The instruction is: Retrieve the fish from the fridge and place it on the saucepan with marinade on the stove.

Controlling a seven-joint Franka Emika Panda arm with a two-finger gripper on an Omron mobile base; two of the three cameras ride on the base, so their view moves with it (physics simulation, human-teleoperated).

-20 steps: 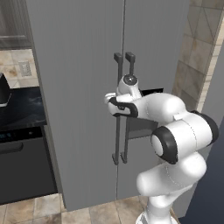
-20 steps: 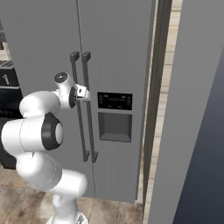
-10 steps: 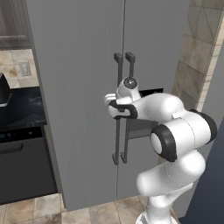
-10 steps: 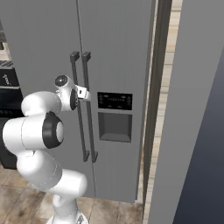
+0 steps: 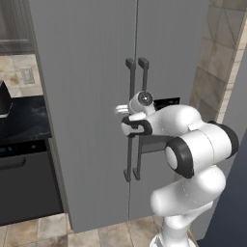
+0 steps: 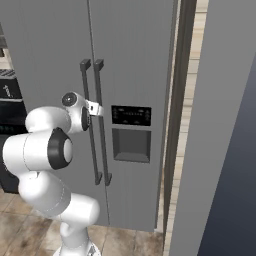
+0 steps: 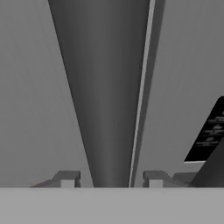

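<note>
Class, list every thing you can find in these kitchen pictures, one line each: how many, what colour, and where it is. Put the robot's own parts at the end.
Tall grey brushed-metal double-door fridge: one, grey, centre, doors shut.
Long dark vertical bar handles: two, dark grey, side by side at the door seam.
Black dispenser panel: one, black, on the right door, with a grey recess below it.
Black counter: one, black, left of the fridge.
Beige stone tiles: many, beige, on the wall right of the fridge.
White robot arm: one, white with dark joints, in front of the fridge.
Tool: one, its small grey finger tips either side of a handle bar, open.
</note>
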